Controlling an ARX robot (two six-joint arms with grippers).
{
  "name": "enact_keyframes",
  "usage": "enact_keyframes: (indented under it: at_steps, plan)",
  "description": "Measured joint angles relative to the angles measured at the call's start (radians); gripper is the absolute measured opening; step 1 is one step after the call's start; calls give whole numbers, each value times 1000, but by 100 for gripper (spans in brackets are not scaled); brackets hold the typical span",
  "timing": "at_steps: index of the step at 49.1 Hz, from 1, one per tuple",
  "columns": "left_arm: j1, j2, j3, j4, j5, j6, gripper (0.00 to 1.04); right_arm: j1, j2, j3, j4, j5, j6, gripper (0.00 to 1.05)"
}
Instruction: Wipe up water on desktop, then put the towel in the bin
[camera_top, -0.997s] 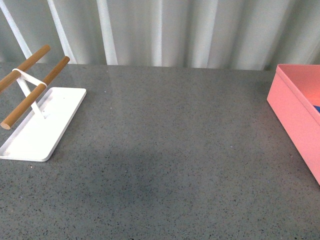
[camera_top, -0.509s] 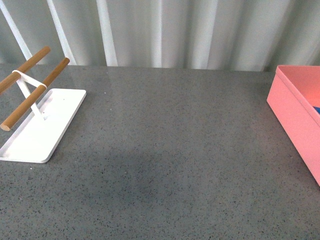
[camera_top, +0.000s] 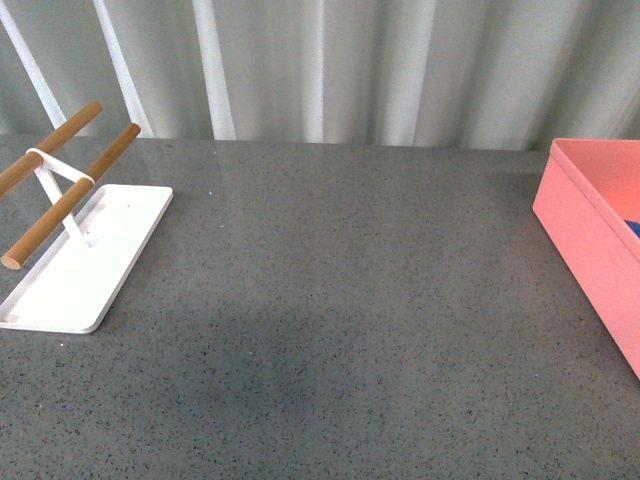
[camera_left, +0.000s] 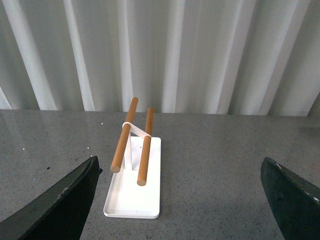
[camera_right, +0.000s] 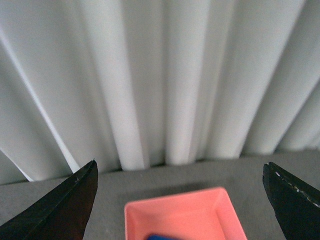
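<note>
We see the speckled grey desktop (camera_top: 340, 300), the pink bin (camera_top: 590, 235) at right, blue towel (camera_top: 634, 228) inside it.

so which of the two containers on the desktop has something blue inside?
The salmon-pink rectangular plastic bin at the right edge; a blue patch shows inside it. The flat white tray carries only its two wooden rods.

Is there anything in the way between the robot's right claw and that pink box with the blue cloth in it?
Nothing visible does. In the right wrist view the right gripper hangs open above the salmon-pink rectangular plastic bin, with only air between them. A sliver of the bright blue towel shows inside the bin, so it appears already dropped in.
</note>
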Motion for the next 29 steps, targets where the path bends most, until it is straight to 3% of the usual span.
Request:
enact_keyframes:
  at_steps: [2,7,11,22,27,29]
  plan:
    - [0,0,0,0,0,0,98,23,-79,-86,119,-51,2,89]
    - [0,0,0,0,0,0,98,71,-261,-368,331,-51,2,65]
    - [0,0,0,0,0,0,98,81,-317,-502,393,-29,2,53]
    - [0,0,0,0,0,0,98,121,-456,-851,533,16,2,5]
    - [0,0,0,0,0,0,98,138,-518,-939,567,25,2,3]
    - [0,0,0,0,0,0,98,168,-539,-975,573,77,2,3]
